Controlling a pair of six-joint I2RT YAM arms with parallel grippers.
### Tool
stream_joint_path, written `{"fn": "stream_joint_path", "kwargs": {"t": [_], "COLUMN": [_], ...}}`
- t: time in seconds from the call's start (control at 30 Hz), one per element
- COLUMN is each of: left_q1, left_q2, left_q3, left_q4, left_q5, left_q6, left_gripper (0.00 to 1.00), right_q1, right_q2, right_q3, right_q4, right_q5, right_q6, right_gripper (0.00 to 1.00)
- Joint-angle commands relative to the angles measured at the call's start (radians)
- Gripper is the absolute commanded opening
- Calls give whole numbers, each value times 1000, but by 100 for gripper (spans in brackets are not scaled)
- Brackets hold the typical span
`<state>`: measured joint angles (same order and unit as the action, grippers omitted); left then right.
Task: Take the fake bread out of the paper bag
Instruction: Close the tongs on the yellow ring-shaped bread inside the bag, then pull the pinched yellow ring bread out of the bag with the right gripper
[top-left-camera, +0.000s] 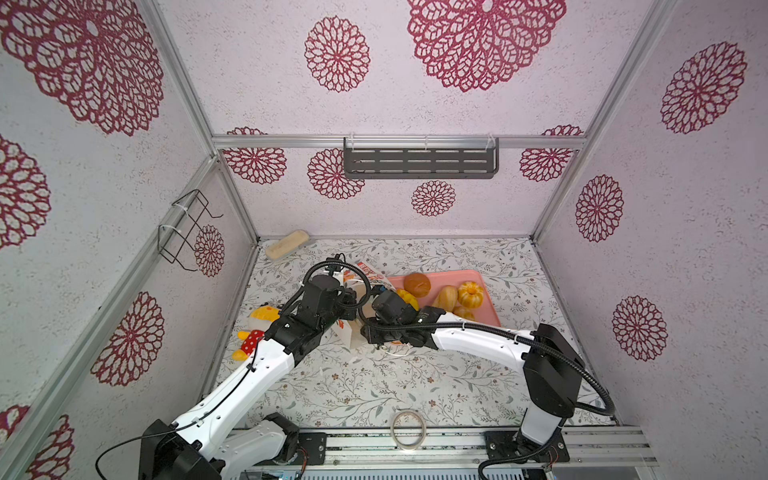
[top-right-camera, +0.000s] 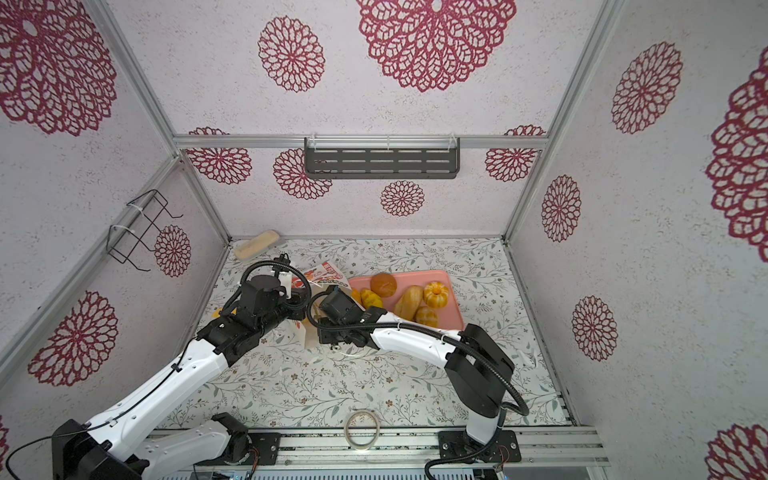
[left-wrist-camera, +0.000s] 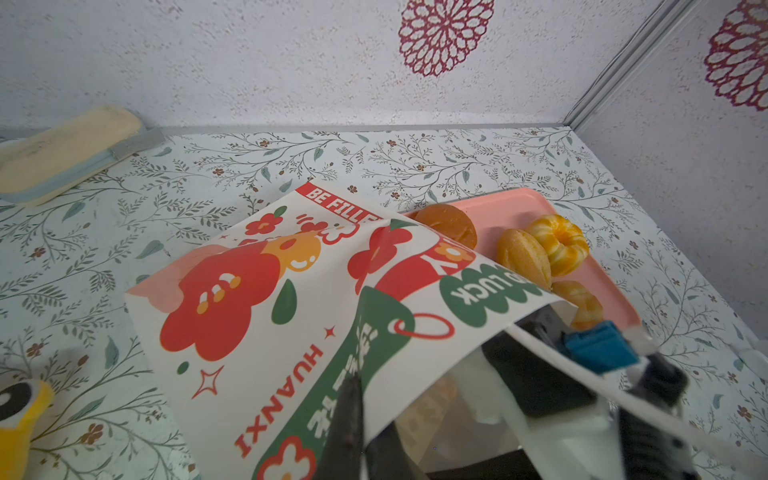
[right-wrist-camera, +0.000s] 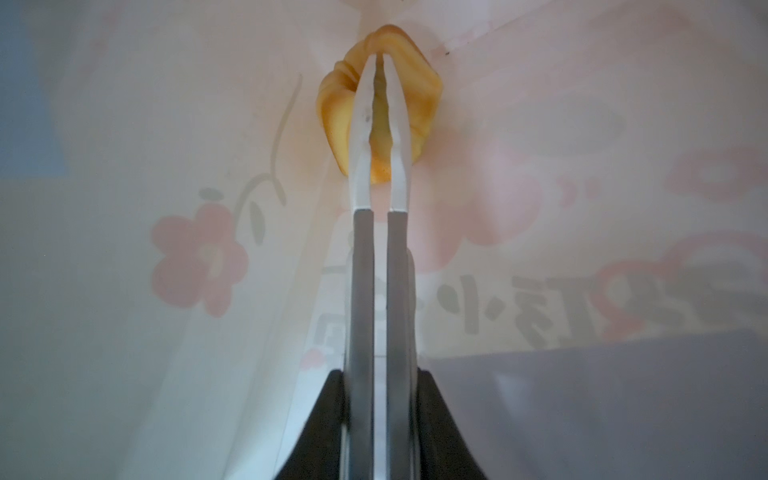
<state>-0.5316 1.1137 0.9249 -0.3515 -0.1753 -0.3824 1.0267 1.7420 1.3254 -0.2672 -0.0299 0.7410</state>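
The white paper bag (left-wrist-camera: 249, 299), printed with red flowers, lies tilted on the table beside the pink tray (top-left-camera: 488, 316). My left gripper (left-wrist-camera: 365, 415) is shut on the rim of the bag's mouth and holds it up. My right gripper (right-wrist-camera: 380, 62) reaches deep inside the bag (right-wrist-camera: 166, 291), and its white fingertips are shut on a ridged yellow fake bread (right-wrist-camera: 419, 104) at the far end. In both top views the bag (top-left-camera: 370, 272) (top-right-camera: 328, 272) hides those fingers. Several more fake breads lie on the tray, among them a brown round bun (top-left-camera: 417, 284), a long loaf (top-left-camera: 446, 298) and a ring bun (top-left-camera: 471, 294).
A yellow plush toy with white polka dots (top-left-camera: 262, 316) on red lies left of the left arm. A beige oblong block (top-left-camera: 286, 244) sits in the far left corner. A tape roll (top-left-camera: 409, 429) rests at the front edge. A wire rack (top-left-camera: 187, 228) hangs on the left wall and a dark shelf (top-left-camera: 419, 160) on the back wall.
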Motion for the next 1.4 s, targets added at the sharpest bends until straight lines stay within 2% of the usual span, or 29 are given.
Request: {"fn": "stream_joint_path", "kwargs": {"t": [0.0, 0.23, 0.53, 0.83, 1.07, 1.23, 1.37], "left_q1": [-7, -10, -16, -16, -16, -10, -4], "left_q2": [12, 20, 21, 48, 87, 134, 135], "left_q3": [6, 3, -1, 20, 51, 141, 154], "left_q4": [17, 7, 14, -46, -63, -186, -200], "left_q5": [-20, -46, -47, -124, -120, -139, -144], "left_q6": [-16, -31, -33, -39, -64, -79, -83], "left_gripper": [0, 0, 0, 0, 0, 0, 0], "right_q1": [8, 8, 4, 14, 21, 41, 42], "right_q2": [-90, -171, -212, -460, -607, -700, -789], "right_q3": [6, -55, -35, -202, -247, -298, -317], "right_q4": [4, 3, -82, -68, -158, -238, -307], "right_q5": [9, -7, -54, -41, 5, 47, 97], "right_q6": [-16, 32, 31, 69, 82, 113, 134], "right_gripper": [0, 0, 0, 0, 0, 0, 0]}}
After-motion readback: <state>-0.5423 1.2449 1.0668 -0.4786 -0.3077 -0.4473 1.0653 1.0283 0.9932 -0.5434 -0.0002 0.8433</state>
